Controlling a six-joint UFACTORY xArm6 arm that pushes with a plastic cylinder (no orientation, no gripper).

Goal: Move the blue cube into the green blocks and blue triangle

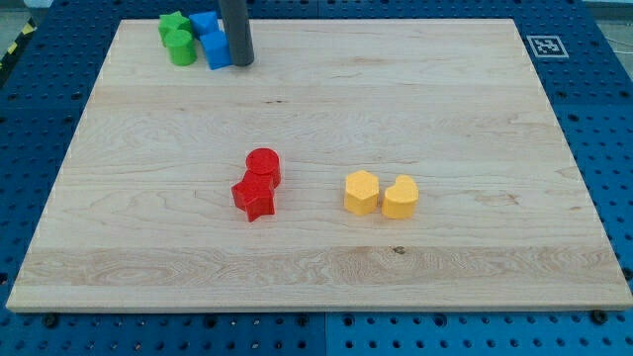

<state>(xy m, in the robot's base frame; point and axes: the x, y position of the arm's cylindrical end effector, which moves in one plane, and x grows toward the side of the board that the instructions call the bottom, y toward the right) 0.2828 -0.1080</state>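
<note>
Camera view: pale wooden board on blue pegboard table; fiducial marker at top-right corner. Top left: blue cube touching blue triangle, beside green blocks. My tip just right of cube, contact unclear. Centre: red cylinder, red star. Right: yellow hexagon, yellow heart.

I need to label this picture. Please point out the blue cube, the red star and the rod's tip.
blue cube (pixel 216 49): camera view, front face.
red star (pixel 254 199): camera view, top face.
my tip (pixel 242 62): camera view, rod's lower end, beside the blue cube.
</note>
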